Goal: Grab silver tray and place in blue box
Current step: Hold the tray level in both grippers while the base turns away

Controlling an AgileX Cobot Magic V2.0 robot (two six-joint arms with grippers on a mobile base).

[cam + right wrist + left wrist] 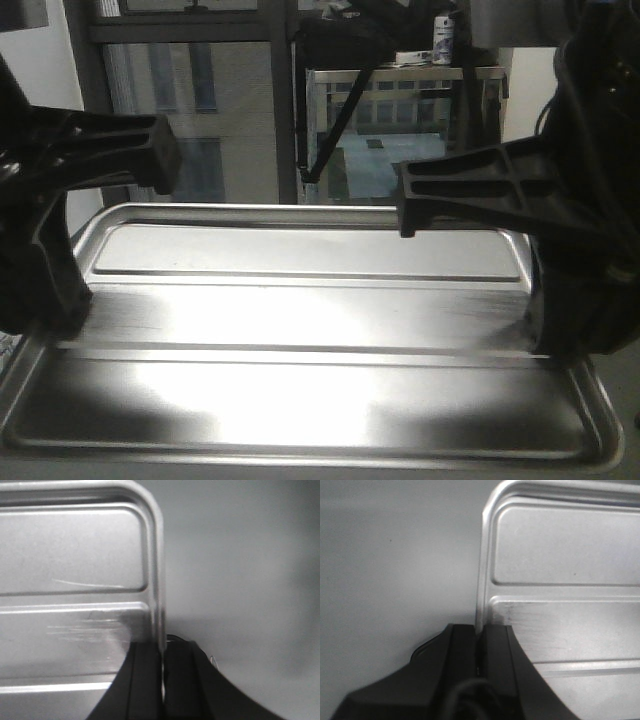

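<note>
At the 9 o'clock edge of the silver tray (300, 250), the rim is clamped between the fingers of the left gripper (479, 650). At the 3 o'clock edge it is pinched in the same way by the right gripper (163, 665). The tray is held between both, close to the front camera. Only bare metal with glare is seen in its recessed panel. A grey surface (395, 555) is seen beyond it.

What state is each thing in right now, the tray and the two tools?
silver tray: open side up, empty, held by its rim at both short ends.
left tool: shut on the tray's left rim.
right tool: shut on the tray's right rim.
</note>
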